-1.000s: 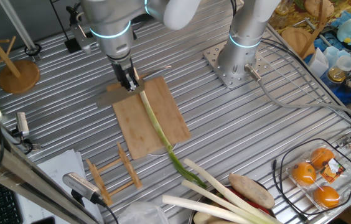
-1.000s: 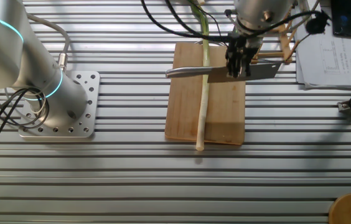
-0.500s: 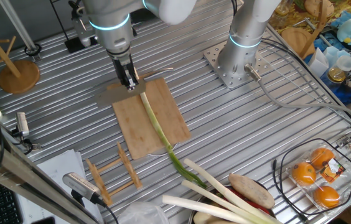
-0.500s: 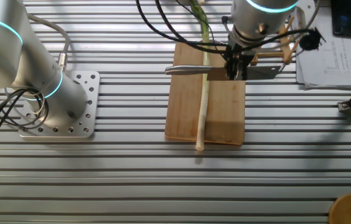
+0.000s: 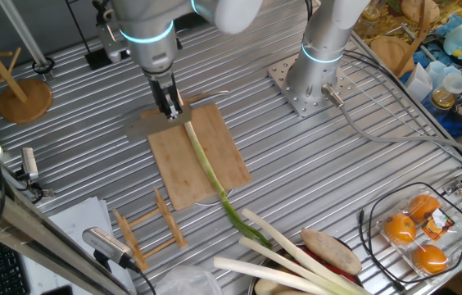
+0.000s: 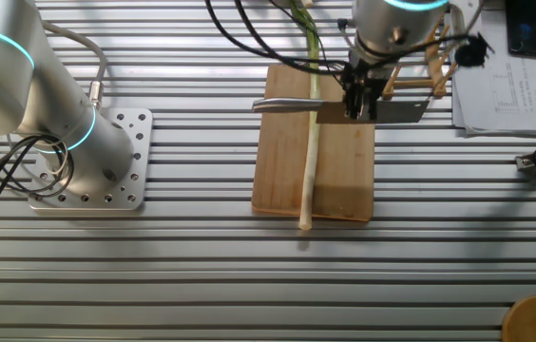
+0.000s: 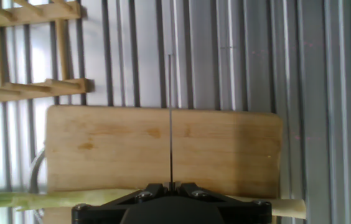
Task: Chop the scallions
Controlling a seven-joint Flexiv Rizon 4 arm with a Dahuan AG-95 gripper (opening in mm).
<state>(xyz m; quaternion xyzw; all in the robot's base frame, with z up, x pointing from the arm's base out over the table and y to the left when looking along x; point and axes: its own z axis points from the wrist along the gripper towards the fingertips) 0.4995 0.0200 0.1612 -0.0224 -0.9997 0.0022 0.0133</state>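
Scallion (image 6: 311,152) looks light, limp, roll-prone on the cutting board (image 6: 344,180). Gripper (image 6: 361,106) clamps the knife (image 6: 287,106), at twelve o'clock over the stalk; it likely needs no gripping.

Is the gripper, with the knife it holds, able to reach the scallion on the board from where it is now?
Probably yes. The gripper holds the knife right across the scallion on the cutting board, and nothing lies between blade and stalk.

wooden rack (image 6: 418,59) crowds one board (image 6: 314,142) end; elsewhere seemingly open.
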